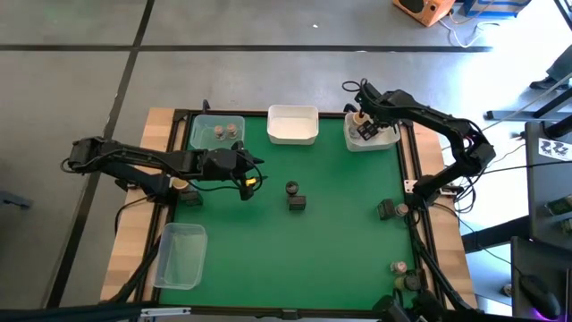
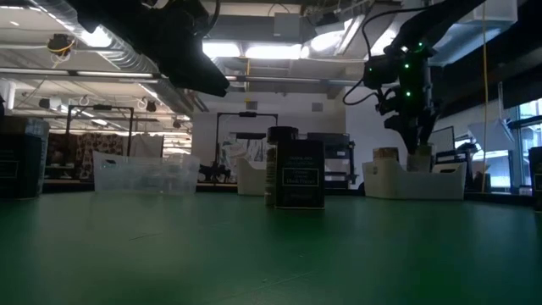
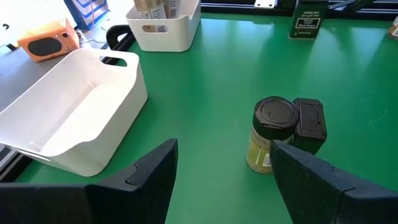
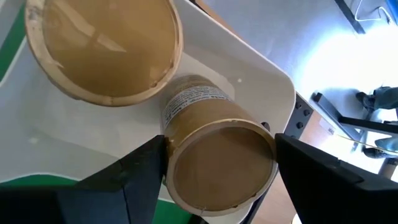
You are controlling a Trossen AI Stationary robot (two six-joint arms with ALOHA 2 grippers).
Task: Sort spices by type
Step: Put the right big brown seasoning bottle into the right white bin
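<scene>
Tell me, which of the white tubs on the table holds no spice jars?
The middle white tub at the far edge is empty. The white tub under the right gripper holds tan-lidded jars.

We see a dark-lidded jar and dark block touching mid-bench; tan-lidded jars sit in a white tub.

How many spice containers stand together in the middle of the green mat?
2: a round dark-lidded jar and a dark blocky tin touching beside it; none seems hidden there.
</scene>
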